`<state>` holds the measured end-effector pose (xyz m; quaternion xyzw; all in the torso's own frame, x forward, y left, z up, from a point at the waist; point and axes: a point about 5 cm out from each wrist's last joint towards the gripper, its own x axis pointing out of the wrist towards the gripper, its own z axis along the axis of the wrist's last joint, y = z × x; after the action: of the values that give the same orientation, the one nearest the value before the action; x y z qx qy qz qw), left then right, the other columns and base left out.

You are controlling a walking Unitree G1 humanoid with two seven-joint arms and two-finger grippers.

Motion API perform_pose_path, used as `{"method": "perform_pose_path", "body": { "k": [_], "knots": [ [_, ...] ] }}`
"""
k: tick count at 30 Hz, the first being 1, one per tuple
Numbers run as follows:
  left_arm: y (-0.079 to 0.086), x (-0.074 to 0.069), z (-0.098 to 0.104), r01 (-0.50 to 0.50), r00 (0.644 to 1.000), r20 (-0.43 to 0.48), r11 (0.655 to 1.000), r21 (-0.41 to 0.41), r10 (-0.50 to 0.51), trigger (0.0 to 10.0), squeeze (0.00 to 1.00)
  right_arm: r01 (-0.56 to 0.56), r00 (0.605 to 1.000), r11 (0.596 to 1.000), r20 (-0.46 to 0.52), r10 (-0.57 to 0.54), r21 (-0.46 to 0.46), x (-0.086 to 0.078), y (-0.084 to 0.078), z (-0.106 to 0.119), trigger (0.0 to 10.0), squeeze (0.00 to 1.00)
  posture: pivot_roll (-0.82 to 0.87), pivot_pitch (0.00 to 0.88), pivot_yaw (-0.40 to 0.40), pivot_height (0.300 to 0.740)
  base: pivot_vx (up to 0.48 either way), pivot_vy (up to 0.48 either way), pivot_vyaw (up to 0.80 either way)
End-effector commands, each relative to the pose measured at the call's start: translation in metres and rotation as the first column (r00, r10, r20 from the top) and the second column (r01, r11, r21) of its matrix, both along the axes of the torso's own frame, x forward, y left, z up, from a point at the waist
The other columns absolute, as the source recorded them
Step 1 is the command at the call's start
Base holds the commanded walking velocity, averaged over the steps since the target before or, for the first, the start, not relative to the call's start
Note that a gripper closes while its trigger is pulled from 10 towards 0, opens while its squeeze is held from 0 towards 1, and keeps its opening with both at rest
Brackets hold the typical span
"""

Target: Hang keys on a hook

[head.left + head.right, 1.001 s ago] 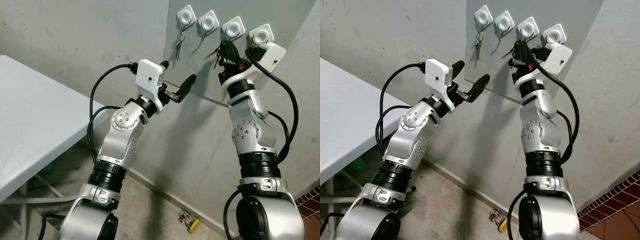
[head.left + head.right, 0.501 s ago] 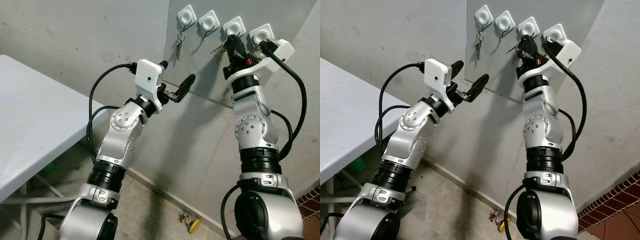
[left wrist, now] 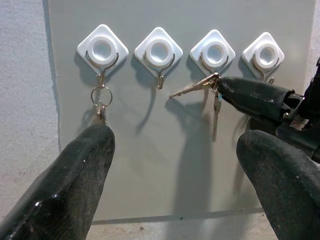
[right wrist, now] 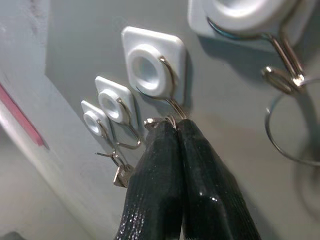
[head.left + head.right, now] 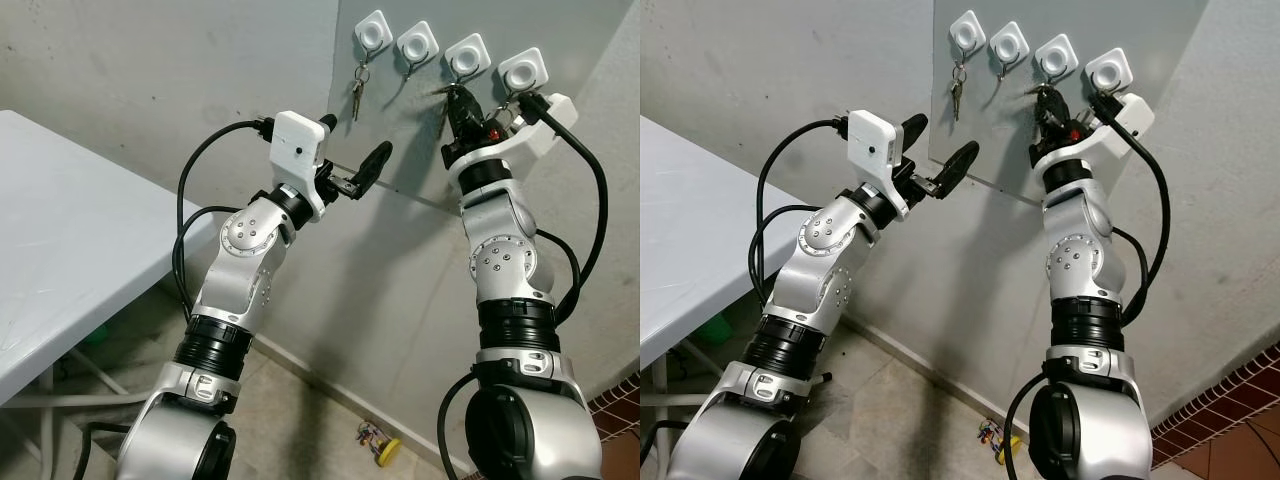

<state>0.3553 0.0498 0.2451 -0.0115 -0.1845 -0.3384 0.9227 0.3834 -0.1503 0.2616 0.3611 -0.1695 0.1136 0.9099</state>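
Observation:
Four white diamond-shaped hooks sit in a row on a grey wall panel [image 5: 400, 130]. A set of keys [image 5: 357, 86] hangs from the leftmost hook [image 5: 373, 30]. My right gripper [image 5: 458, 96] is raised to the third hook [image 3: 215, 52] and is shut on a second bunch of keys [image 3: 192, 88]. In the right wrist view its fingertips [image 4: 172, 131] pinch the key ring [image 4: 160, 121] right at that hook's lower end [image 4: 175, 107]. Whether the ring is over the hook I cannot tell. My left gripper [image 5: 352, 142] is held open in front of the panel, holding nothing.
A white table [image 5: 60, 240] stands at my left. A thin wire ring [image 4: 282, 132] hangs by the fourth hook [image 5: 523, 70]. A small colourful object [image 5: 376, 438] lies on the tiled floor by the wall. Red bricks [image 5: 1230, 420] are at the lower right.
My right gripper has moved the keys only slightly, staying by the third hook. The left arm has lifted slightly, still open.

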Motion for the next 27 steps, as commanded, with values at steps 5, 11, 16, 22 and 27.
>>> {"method": "perform_pose_path", "body": {
  "k": [5, 11, 16, 22, 27],
  "knots": [
    [-0.0008, 0.0014, 0.0082, 0.001, 1.000, 0.013, 1.000, -0.005, -0.001, 10.0, 0.00, 0.009, 0.996, 0.997, -0.085, -0.002, 0.082, 0.0035, -0.0061, -0.0129, 10.0, 0.00, -0.02, 0.000, -0.043, 0.711, 0.000, 0.000, 0.00],
    [0.0003, 0.0020, 0.0084, -0.004, 1.000, 0.013, 1.000, -0.006, 0.004, 10.0, 0.00, 0.013, 0.995, 0.997, -0.098, -0.006, 0.078, 0.0038, -0.0065, -0.0162, 10.0, 0.00, -0.02, 0.000, -0.043, 0.711, 0.000, 0.000, 0.00],
    [0.0008, 0.0019, 0.0085, -0.008, 1.000, 0.015, 1.000, -0.006, 0.008, 10.0, 0.00, 0.004, 0.995, 0.998, -0.099, 0.003, 0.069, 0.0026, -0.0056, -0.0182, 10.0, 0.06, -0.02, 0.000, -0.041, 0.711, 0.000, 0.000, 0.00],
    [0.0005, 0.0023, 0.0088, -0.010, 1.000, 0.015, 1.000, -0.007, 0.010, 10.0, 0.00, -0.003, 0.998, 0.999, -0.067, 0.006, 0.046, 0.0005, -0.0056, -0.0159, 10.0, 1.00, -0.02, 0.000, -0.043, 0.711, 0.000, 0.000, 0.00],
    [0.0000, 0.0019, 0.0084, -0.009, 1.000, 0.014, 1.000, -0.009, 0.009, 10.0, 0.00, -0.014, 0.999, 1.000, -0.035, 0.015, 0.025, -0.0008, -0.0036, -0.0129, 10.0, 1.00, -0.02, 0.000, -0.044, 0.711, 0.000, 0.000, 0.00]
  ]
}}
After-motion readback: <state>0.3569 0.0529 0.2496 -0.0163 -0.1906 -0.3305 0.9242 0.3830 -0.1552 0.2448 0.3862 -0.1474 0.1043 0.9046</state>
